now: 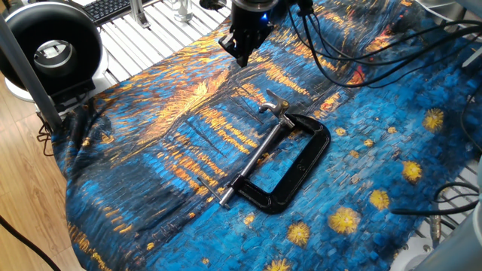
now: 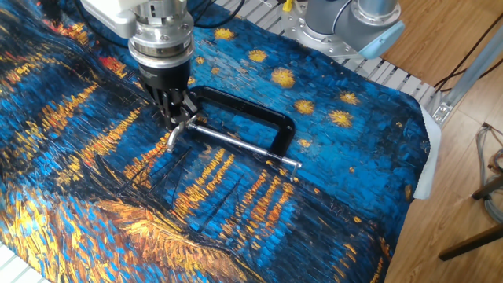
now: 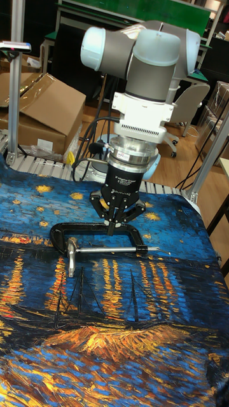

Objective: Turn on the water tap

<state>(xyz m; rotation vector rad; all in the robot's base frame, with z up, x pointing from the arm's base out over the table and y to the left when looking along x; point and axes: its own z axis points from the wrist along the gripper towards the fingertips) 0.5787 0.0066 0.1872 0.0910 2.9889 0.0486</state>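
The water tap is a small silver T-bar handle point(image 1: 273, 105) point(image 2: 176, 134) point(image 3: 70, 253) on the end of a long silver screw point(image 1: 252, 159) running through a black C-clamp point(image 1: 300, 167) point(image 2: 253, 115) point(image 3: 89, 228). The clamp lies flat on the blue and orange painted cloth point(image 1: 166, 150). My gripper point(image 1: 242, 60) point(image 2: 178, 115) point(image 3: 111, 230) hangs above the cloth, pointing down, high above the clamp. Its fingers are shut together with nothing between them, and they are not touching the handle.
A black round device point(image 1: 49, 47) on a post and a keyboard point(image 1: 113, 7) sit at the back left. Black cables point(image 1: 339, 53) trail over the cloth behind the clamp. The arm's base point(image 2: 352, 23) stands at the table's far edge beside a cardboard box point(image 3: 44, 105).
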